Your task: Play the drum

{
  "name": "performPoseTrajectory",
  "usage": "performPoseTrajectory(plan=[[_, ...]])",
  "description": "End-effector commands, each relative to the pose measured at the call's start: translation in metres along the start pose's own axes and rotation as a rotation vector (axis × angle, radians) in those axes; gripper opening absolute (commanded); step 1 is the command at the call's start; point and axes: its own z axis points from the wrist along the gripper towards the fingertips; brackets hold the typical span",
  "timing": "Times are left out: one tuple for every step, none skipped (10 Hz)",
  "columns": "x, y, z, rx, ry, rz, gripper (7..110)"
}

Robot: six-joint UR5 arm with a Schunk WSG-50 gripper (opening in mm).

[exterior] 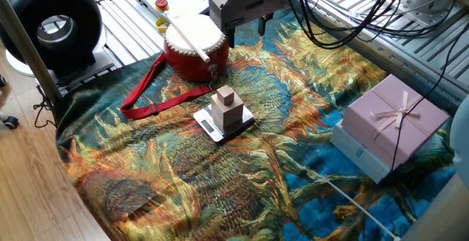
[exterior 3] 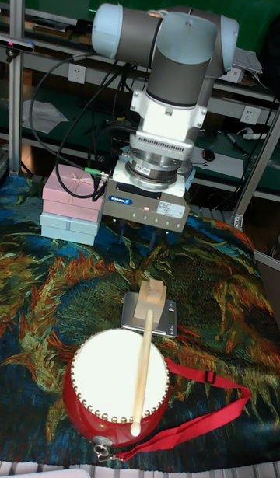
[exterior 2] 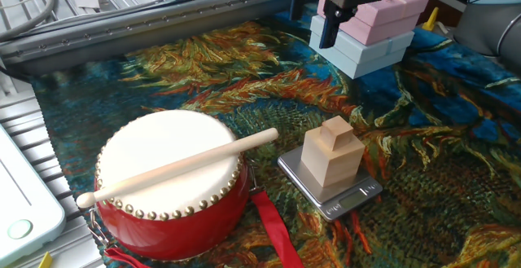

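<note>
We see our pincer [exterior 2: 320, 19], fingers apart and empty, hanging well beyond the drum; its drumstick [exterior 2: 179, 166] lies lengthwise toward us.

Robotics lab, UR5 arm [exterior 3: 183, 47], aluminium frame [exterior 3: 15, 74], cables [exterior: 344, 14]
</note>
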Motion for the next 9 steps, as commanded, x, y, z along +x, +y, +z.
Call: performPoseTrajectory(plan=[[-0.004,0.004,-0.001,-0.021,-0.012,-0.130,7],[-0.004,0.004,-0.001,-0.017,-0.013,-0.116,7],[-0.004,0.002,-0.001,-0.011,-0.012,-0.098,7],[-0.003,0.003,-0.001,-0.014,-0.009,-0.066,7],[-0.002,0.002,-0.001,-0.014,-0.003,-0.035,7],[-0.001,0.001,-0.001,-0.007,0.001,-0.001,7],[0.000,-0.004,-0.001,0.008,0.001,0.031,7],[0.000,-0.006,0.000,0.018,0.002,0.063,7],[0.001,-0.006,0.000,0.018,0.004,0.074,7]])
